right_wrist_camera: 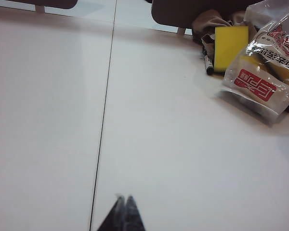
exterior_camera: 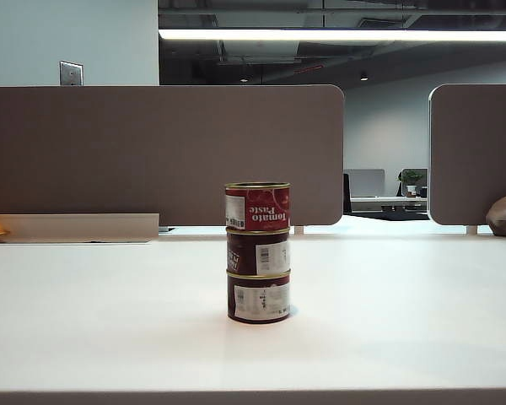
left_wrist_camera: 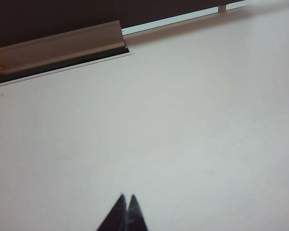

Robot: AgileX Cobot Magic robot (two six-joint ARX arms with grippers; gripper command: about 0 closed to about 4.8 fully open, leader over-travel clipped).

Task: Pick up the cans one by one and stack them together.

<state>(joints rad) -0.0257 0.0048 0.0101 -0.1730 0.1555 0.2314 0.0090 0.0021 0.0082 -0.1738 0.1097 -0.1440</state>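
Three cans stand in one upright stack on the white table (exterior_camera: 84, 321) in the exterior view. The bright red Tomato Paste can (exterior_camera: 257, 207) is on top, a dark maroon can (exterior_camera: 258, 251) sits under it, and a second maroon can (exterior_camera: 259, 298) is at the bottom. Neither arm shows in the exterior view. My left gripper (left_wrist_camera: 126, 196) is shut with nothing in it, over bare table, and no can appears in its wrist view. My right gripper (right_wrist_camera: 124, 197) is also shut and empty, beside a dark seam (right_wrist_camera: 102, 120) in the tabletop.
Grey partition panels (exterior_camera: 160, 152) stand behind the table. A metal tray-like rail (left_wrist_camera: 58, 48) lies at the far left edge. In the right wrist view a yellow sponge (right_wrist_camera: 229, 45), a black marker (right_wrist_camera: 208, 65) and plastic snack bags (right_wrist_camera: 265, 72) lie together.
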